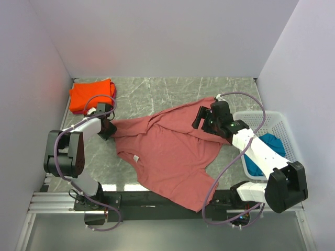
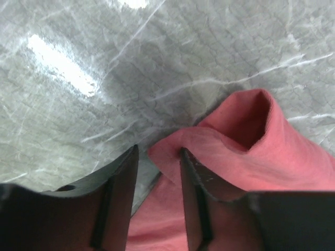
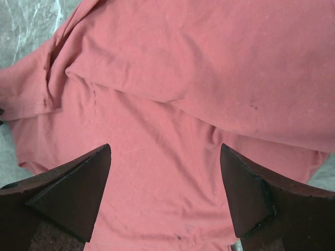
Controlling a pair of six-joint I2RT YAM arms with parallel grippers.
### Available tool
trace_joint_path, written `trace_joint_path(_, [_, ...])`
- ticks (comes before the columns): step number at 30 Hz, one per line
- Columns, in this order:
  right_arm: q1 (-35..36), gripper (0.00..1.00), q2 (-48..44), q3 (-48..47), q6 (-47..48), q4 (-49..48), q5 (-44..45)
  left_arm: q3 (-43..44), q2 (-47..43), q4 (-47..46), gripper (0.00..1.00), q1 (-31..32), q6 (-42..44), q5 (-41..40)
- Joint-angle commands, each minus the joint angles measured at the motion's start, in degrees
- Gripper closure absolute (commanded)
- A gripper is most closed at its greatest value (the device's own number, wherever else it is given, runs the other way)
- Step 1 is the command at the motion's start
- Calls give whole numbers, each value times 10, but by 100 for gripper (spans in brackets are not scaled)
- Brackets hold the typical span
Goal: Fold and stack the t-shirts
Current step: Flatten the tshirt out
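Left end effector (image 2: 158,152): fingers narrowly parted, straddling a sleeve hem of the brick-red t-shirt (image 2: 251,151), not clamped. Right end effector (image 3: 165,151): spread wide, shirt body directly beneath. Shirt lies rumpled on desk (image 1: 157,94) between both. Judged soft, light, limp; grip hems or shoulder seams.

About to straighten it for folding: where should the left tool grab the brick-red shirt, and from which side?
Probably the sleeve cuff at the left edge of the brick-red shirt. It puckers up off the table as a raised fold ahead of the open left tool, so coming in low from the table side should catch it.
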State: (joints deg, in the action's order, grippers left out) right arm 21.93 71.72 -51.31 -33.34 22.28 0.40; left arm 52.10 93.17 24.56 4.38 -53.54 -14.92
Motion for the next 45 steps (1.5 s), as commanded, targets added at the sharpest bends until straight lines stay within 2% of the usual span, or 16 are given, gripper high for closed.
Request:
trace_joint_path(1, [-5, 9, -4, 0, 5, 1, 2, 6, 11, -14, 58, -7, 15, -2])
trace_joint_path(11, [-5, 9, -8, 2, 6, 9, 8, 3, 15, -32, 63, -7, 29, 15])
trace_joint_path(12, [-5, 9, -11, 2, 5, 9, 8, 2, 17, -30, 67, -7, 28, 14])
trace_joint_path(13, [-4, 9, -11, 3, 5, 8, 8, 1, 18, -26, 80, -7, 27, 12])
trace_joint_path(15, [-5, 10, -11, 4, 6, 8, 8, 1, 23, -25, 99, -7, 23, 16])
trace_joint_path(18, [-5, 10, -9, -1, 9, 16, 19, -4, 14, -35, 99, -7, 33, 24])
trace_joint_path(23, [-8, 10, -7, -16, 19, 22, 34, -5, -29, -24, 99, -7, 22, -8])
trace_joint_path(28, [-14, 10, 20, -62, 40, 29, 63, -12, -121, -38, 99, -7, 11, -28])
trace_joint_path(31, [-22, 10, 53, -121, 36, 31, 91, -13, -175, -38, 99, -7, -3, -48])
trace_joint_path(34, [-52, 9, 103, -165, 30, 36, 93, -2, -205, -4, 99, -7, -25, -85])
trace_joint_path(35, [-66, 9, 138, -205, 29, 43, 95, 0, -210, 0, 99, -7, -30, -92])
trace_joint_path(45, [-98, 11, 433, -521, 65, 139, 133, -16, -231, -22, 99, -7, -25, -46])
